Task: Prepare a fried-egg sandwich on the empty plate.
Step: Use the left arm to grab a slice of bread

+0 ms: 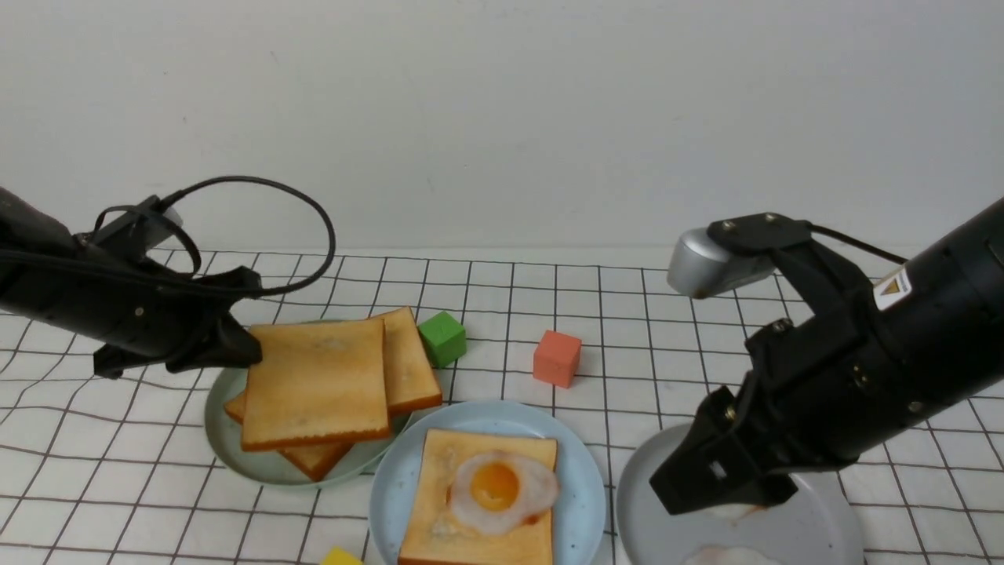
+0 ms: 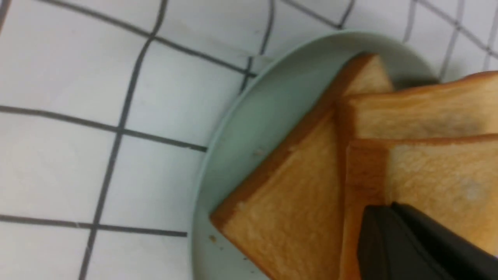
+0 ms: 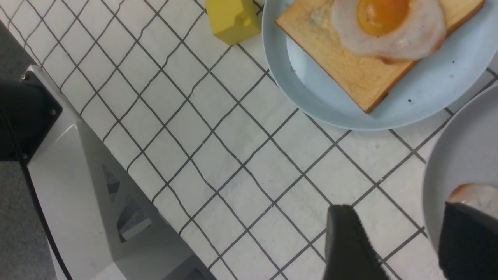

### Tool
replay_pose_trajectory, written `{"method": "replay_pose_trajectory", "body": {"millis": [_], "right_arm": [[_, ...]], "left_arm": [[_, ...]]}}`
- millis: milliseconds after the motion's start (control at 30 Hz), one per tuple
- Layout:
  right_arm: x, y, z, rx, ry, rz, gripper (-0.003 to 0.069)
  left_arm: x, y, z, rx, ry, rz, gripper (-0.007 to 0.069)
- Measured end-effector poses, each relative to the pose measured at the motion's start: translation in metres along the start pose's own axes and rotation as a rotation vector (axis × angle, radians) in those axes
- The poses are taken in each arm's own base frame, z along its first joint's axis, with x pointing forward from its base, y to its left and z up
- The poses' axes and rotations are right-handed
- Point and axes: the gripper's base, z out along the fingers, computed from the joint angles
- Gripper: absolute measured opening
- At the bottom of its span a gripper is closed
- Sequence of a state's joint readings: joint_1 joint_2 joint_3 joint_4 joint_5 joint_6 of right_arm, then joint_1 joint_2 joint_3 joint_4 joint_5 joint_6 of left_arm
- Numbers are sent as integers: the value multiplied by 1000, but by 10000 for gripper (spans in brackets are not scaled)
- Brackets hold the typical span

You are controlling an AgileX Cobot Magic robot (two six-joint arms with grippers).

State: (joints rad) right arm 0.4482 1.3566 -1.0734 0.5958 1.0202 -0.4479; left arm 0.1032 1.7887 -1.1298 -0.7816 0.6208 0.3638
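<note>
The empty plate (image 1: 580,502) (image 3: 319,97), sky blue, now holds one toast slice (image 1: 435,471) with a fried egg (image 1: 498,490) (image 3: 385,27) on top. No two-slice fried-egg sandwich is in view. On the pale green plate (image 1: 223,439) (image 2: 249,128) lie three loose toast slices. My left gripper (image 1: 251,353) (image 2: 389,212) is shut on the left edge of the top slice (image 1: 318,384) (image 2: 447,175). My right gripper (image 1: 718,490) (image 3: 400,221) is open and holds nothing. It hangs over the left rim of the grey plate (image 1: 651,518) (image 3: 455,155), beside another fried egg (image 1: 729,553) (image 3: 474,194).
A green cube (image 1: 442,337) and a red cube (image 1: 557,358) stand behind the plates. A yellow block (image 1: 341,557) (image 3: 232,17) sits at the front edge, left of the blue plate. The robot's white base (image 3: 78,175) shows past the table edge.
</note>
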Motion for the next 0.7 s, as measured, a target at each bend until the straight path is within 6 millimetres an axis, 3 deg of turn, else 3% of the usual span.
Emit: {"method": "replay_pose_trajectory", "body": {"millis": [167, 233, 367, 500, 700], "right_arm": [[0, 0, 0, 0, 0, 0, 350], [0, 0, 0, 0, 0, 0, 350], [0, 0, 0, 0, 1, 0, 350], [1, 0, 0, -4, 8, 0, 350], [1, 1, -1, -10, 18, -2, 350]], "left_arm": [[0, -2, -3, 3, -4, -1, 147], [0, 1, 1, -1, 4, 4, 281], [3, 2, 8, 19, 34, 38, 437], [3, 7, 16, 52, 50, 29, 494], [-5, 30, 13, 137, 31, -17, 499]]}}
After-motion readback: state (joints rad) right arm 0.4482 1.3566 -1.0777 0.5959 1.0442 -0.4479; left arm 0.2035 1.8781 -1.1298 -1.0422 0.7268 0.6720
